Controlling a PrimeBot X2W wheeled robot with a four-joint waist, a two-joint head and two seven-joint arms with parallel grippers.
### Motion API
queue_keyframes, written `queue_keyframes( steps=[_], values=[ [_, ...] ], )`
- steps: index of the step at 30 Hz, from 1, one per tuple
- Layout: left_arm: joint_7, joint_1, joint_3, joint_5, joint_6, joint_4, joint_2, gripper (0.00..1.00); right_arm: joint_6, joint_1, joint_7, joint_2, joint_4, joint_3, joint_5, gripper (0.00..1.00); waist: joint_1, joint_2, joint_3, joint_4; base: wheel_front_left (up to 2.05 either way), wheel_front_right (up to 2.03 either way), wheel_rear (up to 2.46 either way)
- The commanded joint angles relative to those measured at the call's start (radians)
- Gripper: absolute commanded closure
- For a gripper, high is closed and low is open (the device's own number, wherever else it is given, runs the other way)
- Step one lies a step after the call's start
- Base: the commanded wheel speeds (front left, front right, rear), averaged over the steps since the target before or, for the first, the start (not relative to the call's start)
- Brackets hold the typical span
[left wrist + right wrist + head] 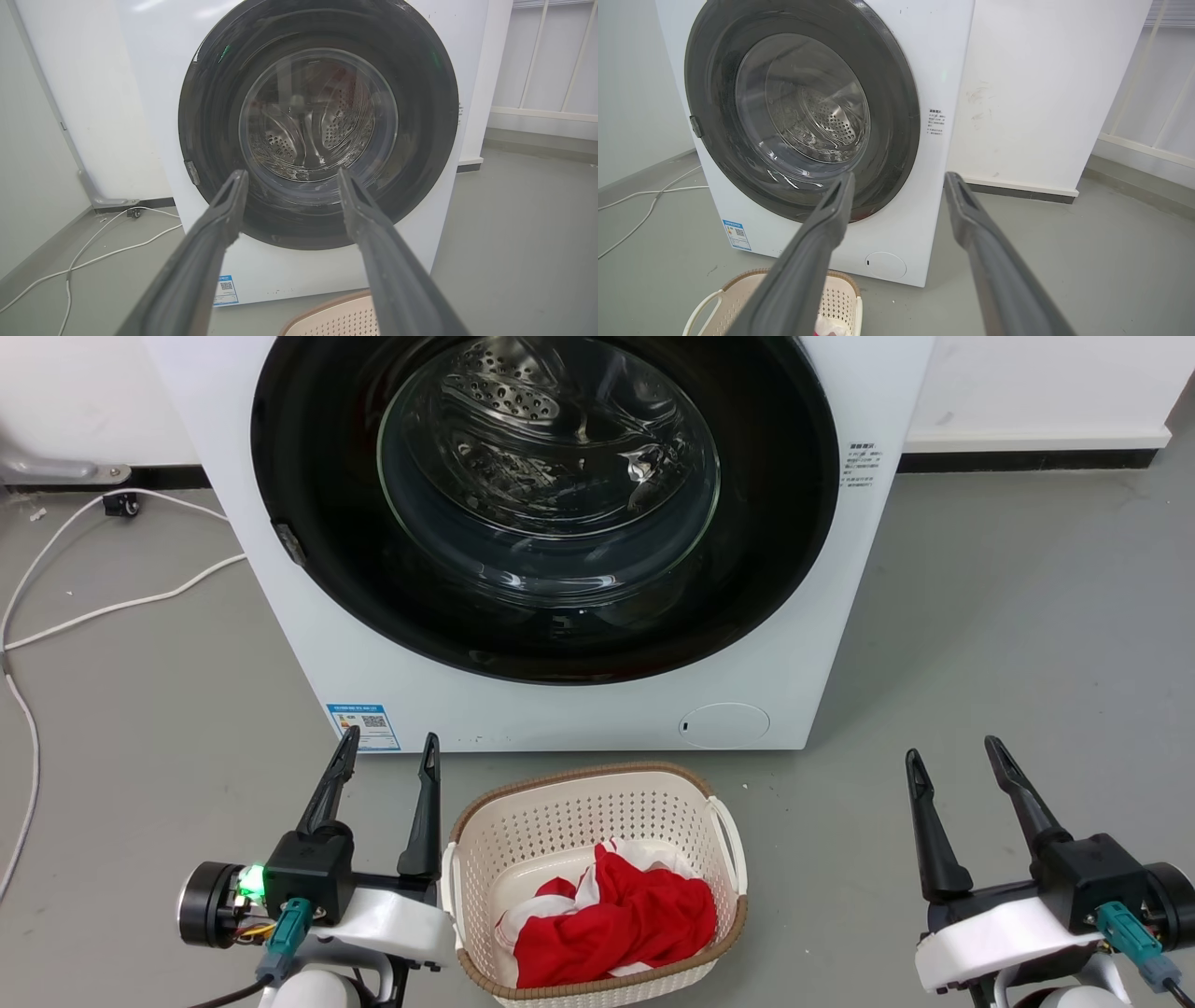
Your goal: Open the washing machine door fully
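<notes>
Grey floor (1008, 616), closed door (775, 523), QR label (364, 726)

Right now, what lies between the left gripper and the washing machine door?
Head view: bare floor, then the white front panel with its blue label, between left gripper and washing machine door.

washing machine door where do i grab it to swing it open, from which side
Likely the small grey tab on the left rim of the washing machine door: the door sits shut and flush, and its glass bowl offers no edge. Come from the left with the open left gripper, which is nearer.
</notes>
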Motion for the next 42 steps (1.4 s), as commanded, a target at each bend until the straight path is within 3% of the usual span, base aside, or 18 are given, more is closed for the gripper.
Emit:
queue_keyframes(
  steps=[1,10,11,12,13,15,20,21,22,24,27,28,34,42],
  values=[
    [-0.003,-0.013,0.003,0.002,-0.002,0.002,-0.004,0.0,0.0,0.008,-0.004,0.001,-0.001,-0.001,-0.002,0.0,-0.0001,-0.0001,0.0,0.001,0.0,0.0,0.0],
    [-0.003,-0.009,0.012,0.0,-0.004,0.008,-0.009,0.0,0.0,0.013,-0.003,0.001,0.01,-0.016,0.024,0.0,-0.0001,-0.0001,0.003,0.001,0.0,0.0,0.0],
    [-0.003,-0.009,0.013,0.0,-0.004,0.009,-0.009,0.0,0.0,0.012,-0.003,0.001,0.01,-0.017,0.026,0.25,-0.0001,-0.0001,0.003,0.001,0.0,0.0,0.0],
    [-0.003,-0.01,0.014,0.0,-0.005,0.009,-0.01,0.0,0.0,0.01,-0.005,0.001,0.011,-0.018,0.042,0.89,-0.0001,-0.0001,0.004,0.001,0.0,0.0,0.0],
    [-0.003,-0.01,0.015,0.0,-0.005,0.01,-0.01,0.0,0.0,0.012,-0.006,0.001,0.013,-0.017,0.06,1.0,-0.0001,-0.0001,0.003,0.001,0.0,0.0,0.0],
    [-0.003,-0.01,0.017,-0.001,-0.005,0.011,-0.01,0.0,0.0,0.013,-0.012,0.001,0.012,-0.019,0.103,1.0,-0.0001,-0.0001,0.003,0.001,0.0,0.0,0.0],
    [-0.003,-0.008,0.022,-0.006,-0.006,0.011,-0.013,0.0,0.0,-0.002,-0.04,0.001,0.042,-0.015,0.582,1.0,-0.0001,-0.0001,0.003,0.001,0.0,0.0,0.0],
    [-0.003,-0.008,0.022,-0.006,-0.006,0.011,-0.013,0.0,0.0,-0.002,-0.04,0.001,0.042,-0.015,0.582,1.0,-0.0001,-0.0001,0.003,0.001,0.0,0.0,0.0],
    [-0.003,-0.006,0.024,-0.009,-0.005,0.012,-0.014,0.0,0.0,-0.015,-0.047,0.001,0.05,-0.007,0.786,1.0,-0.0001,-0.0001,0.003,0.001,0.0,0.0,0.0],
    [-0.003,-0.003,0.027,-0.009,-0.004,0.011,-0.015,0.0,0.0,-0.024,-0.052,0.001,0.059,0.001,1.009,1.0,-0.0001,-0.0001,0.003,-0.001,0.0,0.0,0.0],
    [-0.003,-0.001,0.031,-0.013,-0.004,0.008,-0.018,0.0,0.0,-0.054,-0.048,0.001,0.05,0.012,1.251,1.0,-0.0001,-0.0001,0.007,-0.003,0.0,0.0,0.0],
    [-0.003,-0.001,0.031,-0.013,-0.004,0.008,-0.018,0.0,0.0,-0.054,-0.048,0.001,0.05,0.012,1.251,1.0,-0.0001,-0.0001,0.007,-0.003,0.0,0.0,0.0],
    [-0.003,-0.017,0.043,-0.014,0.0,-0.006,-0.02,0.0,0.0,-0.158,0.04,0.0,0.026,-0.028,1.527,1.0,-0.0001,-0.0001,0.033,-0.015,0.0,0.0,0.0],
    [-0.003,-0.058,0.055,-0.012,-0.004,-0.022,-0.023,0.0,0.0,-0.441,0.192,-0.119,0.176,-0.102,1.716,1.0,-0.0001,-0.0001,0.086,-0.014,0.0,0.0,0.0]
  ],
)
